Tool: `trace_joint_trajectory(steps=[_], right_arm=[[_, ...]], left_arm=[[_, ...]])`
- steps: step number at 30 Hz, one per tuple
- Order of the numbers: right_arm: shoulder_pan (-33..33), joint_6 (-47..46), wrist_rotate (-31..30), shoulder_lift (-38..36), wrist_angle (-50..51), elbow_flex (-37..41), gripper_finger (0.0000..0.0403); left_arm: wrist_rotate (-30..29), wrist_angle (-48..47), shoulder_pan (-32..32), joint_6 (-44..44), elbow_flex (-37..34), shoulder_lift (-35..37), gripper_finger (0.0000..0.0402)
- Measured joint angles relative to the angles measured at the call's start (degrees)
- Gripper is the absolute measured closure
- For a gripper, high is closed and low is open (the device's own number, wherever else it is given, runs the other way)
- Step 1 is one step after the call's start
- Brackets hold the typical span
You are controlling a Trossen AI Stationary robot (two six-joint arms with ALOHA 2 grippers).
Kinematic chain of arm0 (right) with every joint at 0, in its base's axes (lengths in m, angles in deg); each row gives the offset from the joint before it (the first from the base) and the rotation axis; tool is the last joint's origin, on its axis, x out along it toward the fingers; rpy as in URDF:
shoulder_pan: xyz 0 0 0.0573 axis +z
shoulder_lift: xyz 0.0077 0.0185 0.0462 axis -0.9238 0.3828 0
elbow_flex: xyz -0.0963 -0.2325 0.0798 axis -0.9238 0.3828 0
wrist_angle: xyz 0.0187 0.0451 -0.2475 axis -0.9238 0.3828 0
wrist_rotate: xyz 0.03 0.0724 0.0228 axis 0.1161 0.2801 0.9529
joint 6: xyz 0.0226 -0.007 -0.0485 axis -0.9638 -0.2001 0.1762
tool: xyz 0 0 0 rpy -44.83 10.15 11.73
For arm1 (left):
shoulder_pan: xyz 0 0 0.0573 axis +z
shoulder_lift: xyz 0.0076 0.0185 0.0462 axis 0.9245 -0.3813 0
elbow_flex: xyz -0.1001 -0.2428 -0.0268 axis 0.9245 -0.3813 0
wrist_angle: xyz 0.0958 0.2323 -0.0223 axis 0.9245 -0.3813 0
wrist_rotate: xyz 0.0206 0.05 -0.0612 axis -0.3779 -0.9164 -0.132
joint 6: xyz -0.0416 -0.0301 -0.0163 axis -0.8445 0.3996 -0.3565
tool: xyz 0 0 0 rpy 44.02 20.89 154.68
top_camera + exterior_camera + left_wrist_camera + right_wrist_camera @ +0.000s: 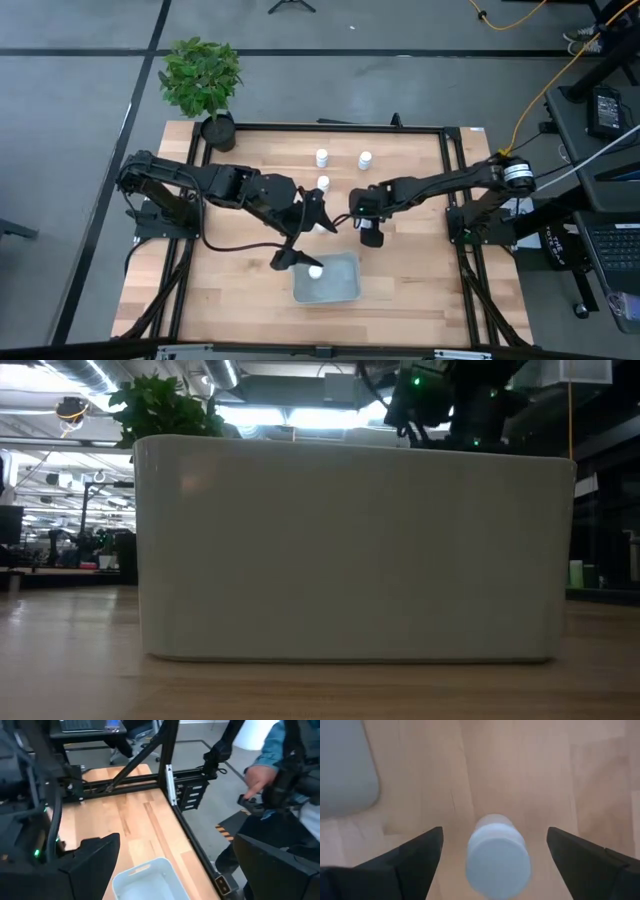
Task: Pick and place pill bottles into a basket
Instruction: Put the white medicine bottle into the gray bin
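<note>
Two grippers work mid-table: the left gripper (297, 257), jaws open, hangs over the basket's (340, 289) ten-o'clock corner. The right gripper (490, 865) straddles an upright pill bottle (497, 856), jaws open, bare wood around.

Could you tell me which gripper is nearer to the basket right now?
Left. The left gripper hangs open at the basket's far-left corner, above its rim. The right gripper is open beyond its far-right corner, straddling a pill bottle.

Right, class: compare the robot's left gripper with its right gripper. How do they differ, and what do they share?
Place: the left gripper hangs over a corner of the basket; the right gripper is over the bare table beside the basket.
Contents: the left gripper's fingers have nothing between them; the right gripper's fingers straddle a standing pill bottle.
Shared: both are open.
</note>
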Motion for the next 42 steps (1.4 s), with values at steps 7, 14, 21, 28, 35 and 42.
trace_joint_trajectory(steps=[7,14,21,28,35,42], right_arm=[[0.00,-1.36,0.00,0.75,0.51,0.02,0.0077],[0.00,-1.95,0.21,0.74,3.37,0.02,0.0202],[0.00,-1.31,2.35,0.67,3.07,0.00,0.0241],[0.04,-1.50,6.62,-0.41,4.62,-0.65,0.0241],[0.38,-1.27,4.09,-5.10,8.58,-8.65,0.0241],[4.98,-0.30,-2.20,-8.41,21.07,-21.63,0.0241]], left_arm=[[2.00,-0.09,0.00,-0.10,0.00,0.00,0.0018],[2.00,-0.09,0.00,-0.06,0.00,-0.02,0.0018],[1.80,-0.11,0.00,-0.02,0.00,-0.02,0.0018],[1.50,-0.57,0.00,0.72,0.00,-0.02,0.0018],[1.45,-3.67,1.72,5.32,0.00,0.49,0.0018],[0.83,-12.40,4.65,1.15,0.00,3.21,0.0018]])
